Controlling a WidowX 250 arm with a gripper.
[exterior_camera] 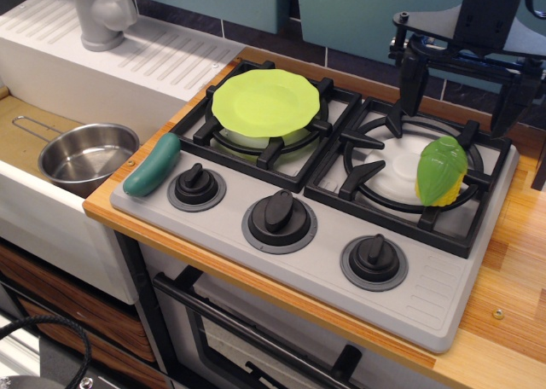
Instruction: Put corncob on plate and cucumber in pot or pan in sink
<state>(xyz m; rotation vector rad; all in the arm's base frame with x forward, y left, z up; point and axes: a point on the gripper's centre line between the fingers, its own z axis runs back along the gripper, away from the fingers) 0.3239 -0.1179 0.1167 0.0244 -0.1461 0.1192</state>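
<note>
Gripper (461, 95) fingers spread, empty, above corncob (441, 169) on right burner; cucumber (153, 164) at stove's left edge; arm cropped at top

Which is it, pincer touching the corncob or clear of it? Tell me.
Apart. The only view shows the pincer hanging open above the right burner, with black grate and white burner surface visible between its fingertips and the corncob lying lower on the grate.

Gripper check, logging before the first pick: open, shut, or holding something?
Black gripper: open and empty, fingers spread above the right burner, behind the green-husked yellow corncob.
</note>
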